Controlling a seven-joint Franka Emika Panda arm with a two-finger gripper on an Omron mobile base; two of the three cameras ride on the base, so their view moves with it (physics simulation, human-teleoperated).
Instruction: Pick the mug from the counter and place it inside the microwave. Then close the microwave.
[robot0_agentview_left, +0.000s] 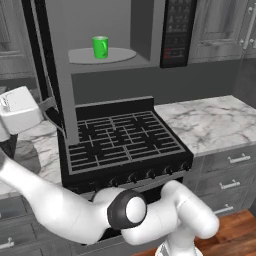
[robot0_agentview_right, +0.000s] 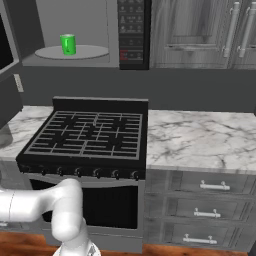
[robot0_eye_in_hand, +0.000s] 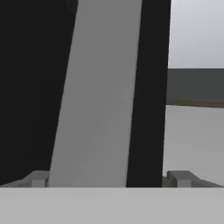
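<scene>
Green and bright, the small mug with its side handle is standing upright on the round grey turntable inside the big wide microwave — upper middle of the left base frame, upper left of the right base one. Microwave door with the black glass is swung wide open, hanging along the left side of the left base frame.

Black button panel sits just right of the cavity. Below it there's a black gas stove with grates and a row of knobs, and the white marble-veined table runs off to the right over dark grey drawers with silver handles.

In the hand view the tool has its two grey tips spread wide apart, nothing between them — it's looking right at the door's grey and black edge up close. White arm reaches up the lower left of the left base frame.
</scene>
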